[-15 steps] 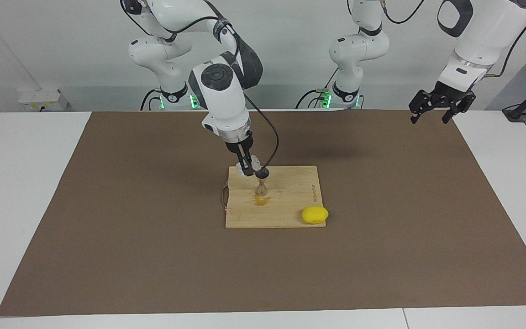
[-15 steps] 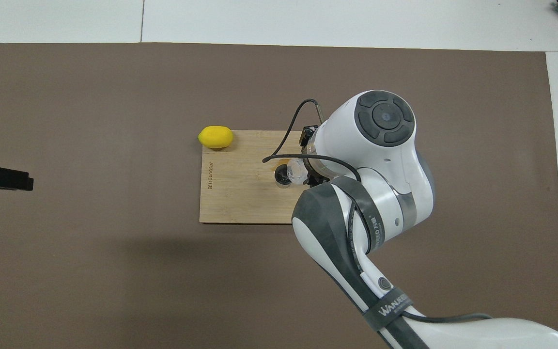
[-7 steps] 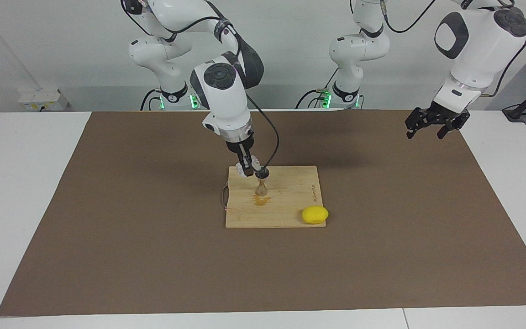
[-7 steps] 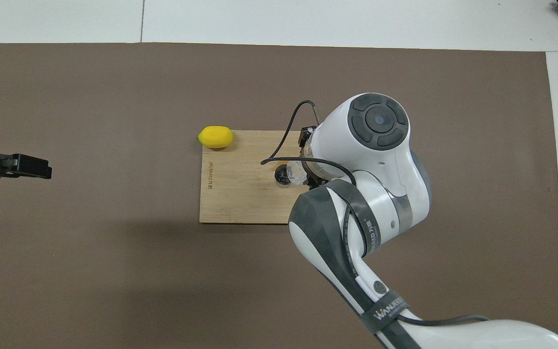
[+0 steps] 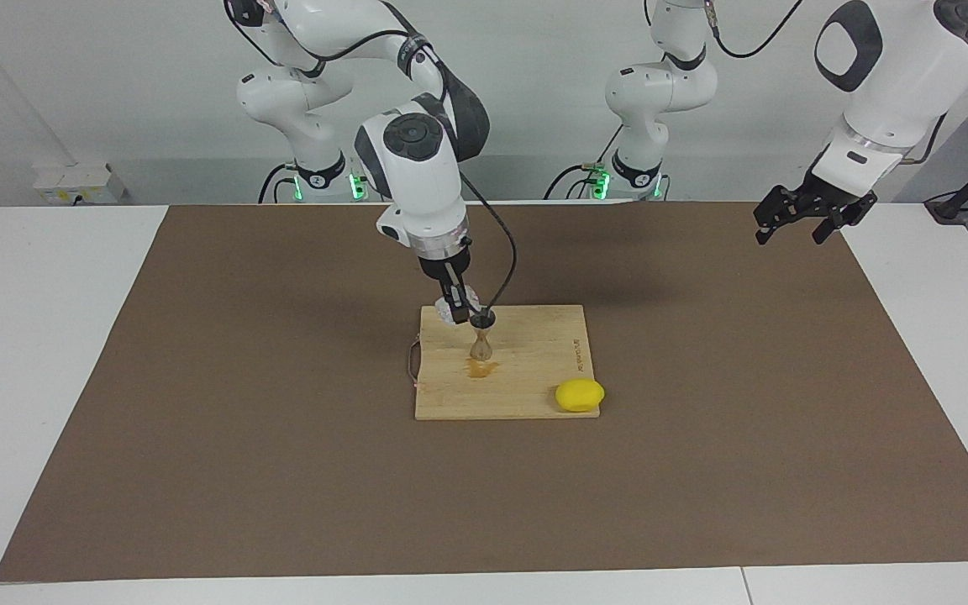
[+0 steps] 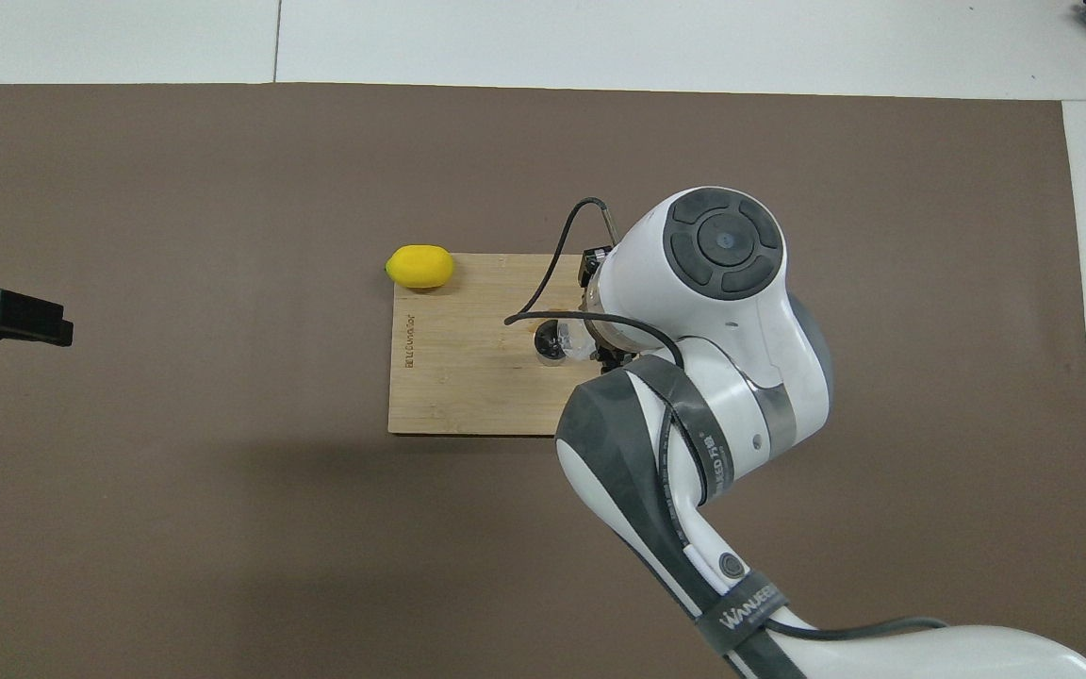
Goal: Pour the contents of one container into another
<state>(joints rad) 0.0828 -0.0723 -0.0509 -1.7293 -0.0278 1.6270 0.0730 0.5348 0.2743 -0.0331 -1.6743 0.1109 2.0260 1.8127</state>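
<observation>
Glass cup (image 5: 458, 306) tilted, pinched in right end effector (image 5: 456, 308) over metal jigger (image 5: 482, 340), jigger upright on wooden board (image 5: 534, 370), lemon (image 5: 580, 395) at board's corner, left end effector (image 5: 812, 220) spread, waiting well apart from board.

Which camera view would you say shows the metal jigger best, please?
The facing view: the jigger stands upright on the wooden board, its hourglass side outline clear. The overhead view shows only its dark round mouth, beside the right arm.

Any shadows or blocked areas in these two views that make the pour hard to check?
Facing view: soft arm shadows fall on the brown mat, none over the jigger; the glass cup is partly hidden by the right gripper's fingers. Overhead view: the right arm's wrist hides most of the cup.
</observation>
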